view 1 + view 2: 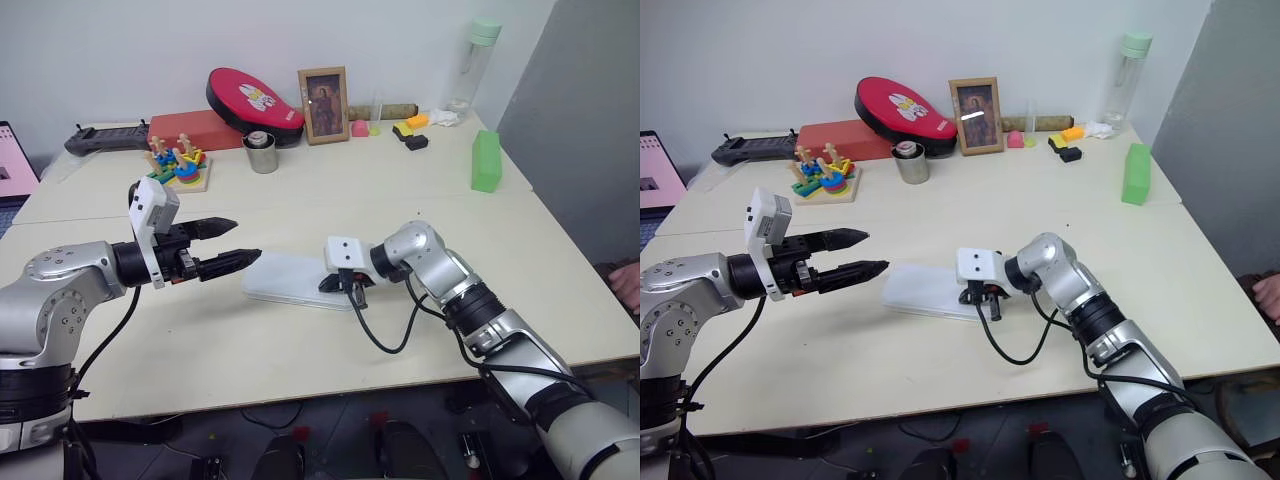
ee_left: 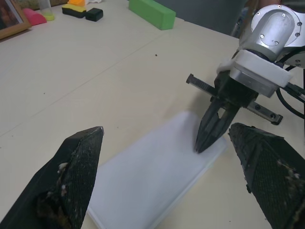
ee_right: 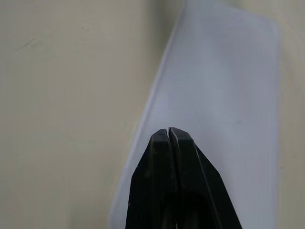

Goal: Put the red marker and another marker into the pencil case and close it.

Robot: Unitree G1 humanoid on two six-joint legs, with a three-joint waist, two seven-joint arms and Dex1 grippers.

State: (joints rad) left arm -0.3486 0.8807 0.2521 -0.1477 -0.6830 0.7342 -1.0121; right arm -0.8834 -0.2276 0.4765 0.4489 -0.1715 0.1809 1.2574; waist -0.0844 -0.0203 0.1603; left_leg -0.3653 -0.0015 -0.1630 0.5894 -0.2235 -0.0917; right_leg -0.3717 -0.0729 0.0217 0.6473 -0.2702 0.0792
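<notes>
The white pencil case point(image 1: 295, 279) lies flat and closed on the near middle of the tabletop point(image 1: 400, 190). The right hand point(image 2: 208, 136), its fingers pressed together and holding nothing, has its tips on the lid at the case's right end. The left hand point(image 1: 232, 245) hovers spread wide and empty just left of the case.

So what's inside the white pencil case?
You can't see inside. The pencil case lies flat on the table with its lid down, and the shut right gripper has its tip on the lid.
</notes>
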